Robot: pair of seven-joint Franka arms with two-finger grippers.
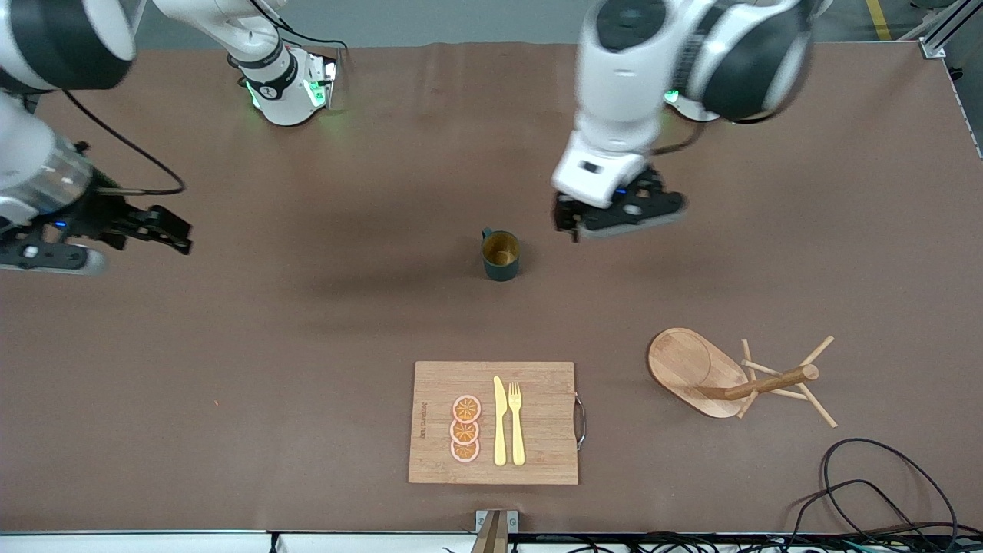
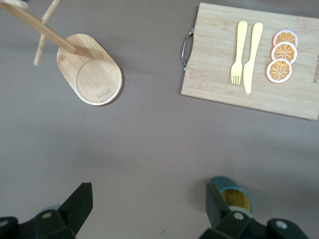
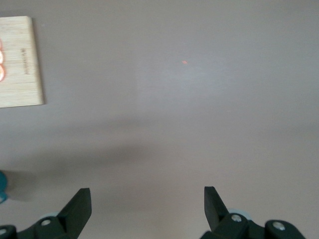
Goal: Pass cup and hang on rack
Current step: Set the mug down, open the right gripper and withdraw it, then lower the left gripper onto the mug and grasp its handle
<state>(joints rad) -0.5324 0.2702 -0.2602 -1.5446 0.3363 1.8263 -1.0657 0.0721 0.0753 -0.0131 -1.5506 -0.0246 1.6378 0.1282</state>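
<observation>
One dark teal cup (image 1: 501, 256) stands upright near the middle of the brown table (image 1: 307, 322), mouth up and yellowish interior showing; its long axis is vertical, and its small handle points toward the robots' bases and slightly toward the right arm's end. It rests on the bare tabletop, farther from the front camera than the cutting board.

One wooden mug rack (image 1: 718, 376) stands on its oval base toward the left arm's end of the table, nearer to the front camera than the cup and well apart from it. In the front view its central post leans away from the base toward the left arm's end, with thin pegs fanning out round its top; their exact count cannot be told.

One rectangular bamboo cutting board (image 1: 537, 453), with a metal handle on the edge facing the rack, carries three orange slices (image 1: 465, 428) in a row, one yellow knife (image 1: 500, 421) and one yellow fork (image 1: 516, 422), knife and fork lying side by side.

The left gripper (image 1: 591, 223) hangs over bare table just beside the cup, fingers spread wide and holding nothing. The right gripper (image 1: 165, 228) moves over the right arm's end of the table, fingers likewise wide apart and empty.
</observation>
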